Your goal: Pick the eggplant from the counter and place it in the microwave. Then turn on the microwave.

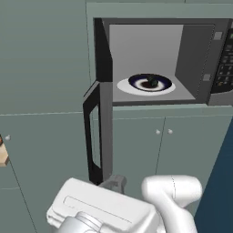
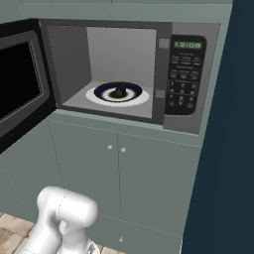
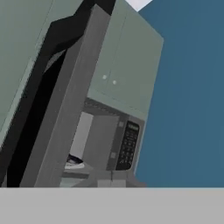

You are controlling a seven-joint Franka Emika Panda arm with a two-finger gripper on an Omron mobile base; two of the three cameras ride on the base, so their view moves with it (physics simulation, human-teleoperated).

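With the gripper closed and empty, we judge the eggplant, small, smooth and probably light, already placed; next push the microwave door's outer edge.

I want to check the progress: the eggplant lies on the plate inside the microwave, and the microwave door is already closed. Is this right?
Not quite. The eggplant does lie on the plate inside the microwave, but the microwave door is not closed: it stands swung wide open to the left, as the left base view shows.
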